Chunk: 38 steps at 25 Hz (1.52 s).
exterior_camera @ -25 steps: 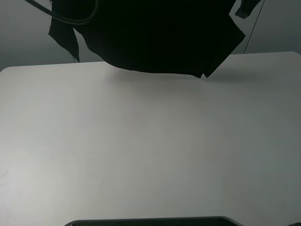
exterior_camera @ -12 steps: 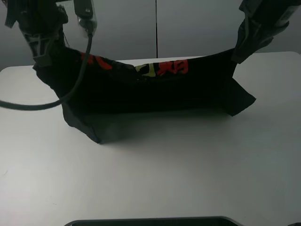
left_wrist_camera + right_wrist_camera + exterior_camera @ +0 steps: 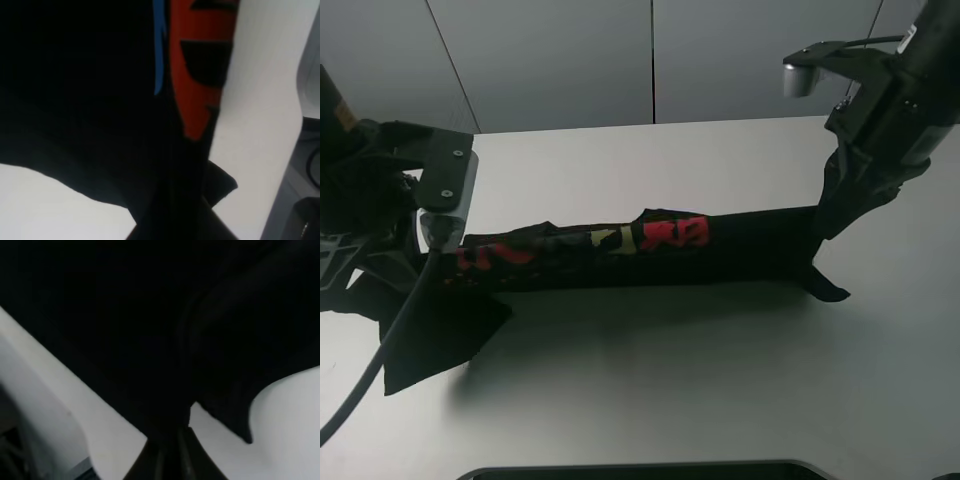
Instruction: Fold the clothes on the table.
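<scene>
Now, left gripper: we saw it clamped tight on the left end of the black T-shirt. In its wrist view the bunched cloth ran straight into the fingertips with no gap.
Right gripper: it was pinched closed on the shirt's right end, with a fold of black cloth rising into it. Its wrist view showed the fingers meeting on the fabric.
Shirt position: it was stretched as a narrow, gathered band between the two grippers, across the middle of the white table. We could not tell whether the band's middle touched the top.
Print: red and yellow characters faced up along the band, and the left wrist view also showed a blue stroke beside the red.
Left sleeve: it spread out low below the left gripper, toward the near side, and cast a shadow on the table.
Right sleeve tip: it hung just below the right gripper and pointed outward, at or just above the table.
Cable: this black line dropped from the left arm, crossed the left sleeve and left the view at the near-left corner.
Open room, near side: we saw a broad stretch of bare table between the band and the near edge.
Open room, far side: a narrower bare strip ran up to the far edge, under the grey wall panels.
</scene>
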Tool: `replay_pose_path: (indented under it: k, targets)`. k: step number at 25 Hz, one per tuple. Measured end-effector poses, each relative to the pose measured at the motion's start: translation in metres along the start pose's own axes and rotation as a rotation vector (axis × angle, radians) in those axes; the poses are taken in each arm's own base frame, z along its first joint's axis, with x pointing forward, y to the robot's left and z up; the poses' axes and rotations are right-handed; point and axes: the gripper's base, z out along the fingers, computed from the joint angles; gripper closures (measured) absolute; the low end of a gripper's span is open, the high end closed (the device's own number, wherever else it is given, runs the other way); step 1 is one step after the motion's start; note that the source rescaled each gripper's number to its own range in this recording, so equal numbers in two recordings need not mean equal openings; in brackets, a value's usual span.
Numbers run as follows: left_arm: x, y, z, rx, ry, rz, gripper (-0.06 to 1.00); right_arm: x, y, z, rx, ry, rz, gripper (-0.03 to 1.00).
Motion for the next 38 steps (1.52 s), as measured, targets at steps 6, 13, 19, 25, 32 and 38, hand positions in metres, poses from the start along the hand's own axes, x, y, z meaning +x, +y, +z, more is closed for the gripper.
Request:
replay_pose_path:
  k: [6,13,19,25,32,38]
  targets:
    - [-0.006,0.016,0.009,-0.208,-0.082,0.032,0.93,-0.005,-0.008,0.011,0.086,-0.102,-0.013,0.97]
    - [-0.007,0.063,0.037,-0.372,-0.101,-0.031,0.93,-0.037,-0.035,0.006,0.363,-0.419,-0.077,0.97]
    - [-0.007,0.097,0.078,-0.405,-0.149,-0.073,0.93,-0.058,-0.065,0.049,0.418,-0.419,-0.070,0.97]
    - [-0.013,0.110,0.109,-0.422,-0.176,-0.048,0.93,-0.067,-0.090,0.108,0.428,-0.358,-0.067,0.97]
    - [-0.016,0.113,0.132,-0.393,-0.168,-0.042,0.93,-0.066,-0.098,0.133,0.417,-0.319,-0.066,0.97]
    - [-0.017,0.114,0.132,-0.399,-0.176,-0.043,0.93,-0.067,-0.098,0.133,0.417,-0.316,-0.070,0.97]
